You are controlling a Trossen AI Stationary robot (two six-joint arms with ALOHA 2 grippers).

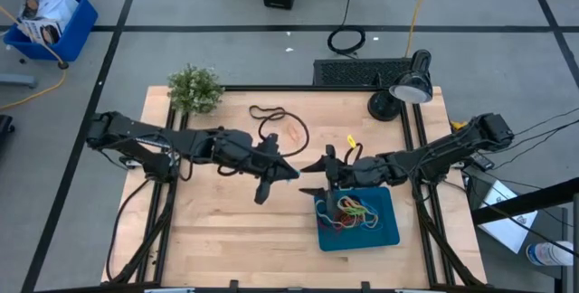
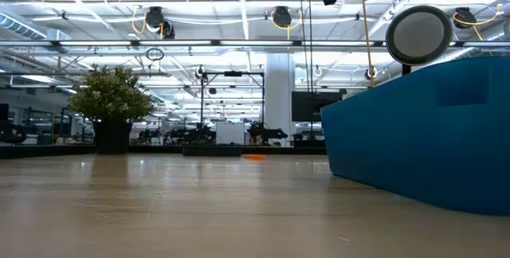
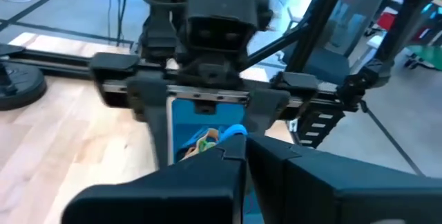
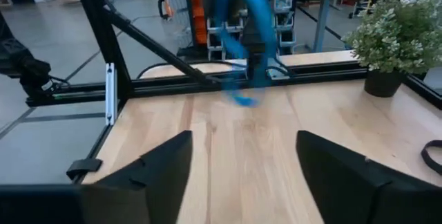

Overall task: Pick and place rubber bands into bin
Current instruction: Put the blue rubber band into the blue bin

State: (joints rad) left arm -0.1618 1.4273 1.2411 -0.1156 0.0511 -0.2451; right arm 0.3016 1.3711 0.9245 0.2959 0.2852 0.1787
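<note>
My left gripper (image 1: 291, 174) is over the table's middle, just left of the teal bin (image 1: 391, 231), and is shut on a blue rubber band (image 3: 235, 132). My right gripper (image 1: 312, 176) faces it from the right, open and empty, at the bin's far left corner. Its own view shows the blue band (image 4: 242, 44) hanging ahead of its spread fingers. Several coloured rubber bands (image 1: 353, 212) lie in a heap in the bin. The low view shows the bin's wall (image 2: 422, 142). My left gripper pinches the blue rubber band's upper part (image 3: 236, 130) between its two fingers, at their free ends. The fingers come about level from the table's left. The band hangs slack below them as a loop (image 4: 243, 98), clear of the table.
A black cable coil (image 1: 280, 123) lies on the far middle of the table. A potted plant (image 1: 194, 88) stands at the far left corner and a desk lamp (image 1: 403, 94) at the far right. A small yellow piece (image 1: 351, 141) lies near the right arm.
</note>
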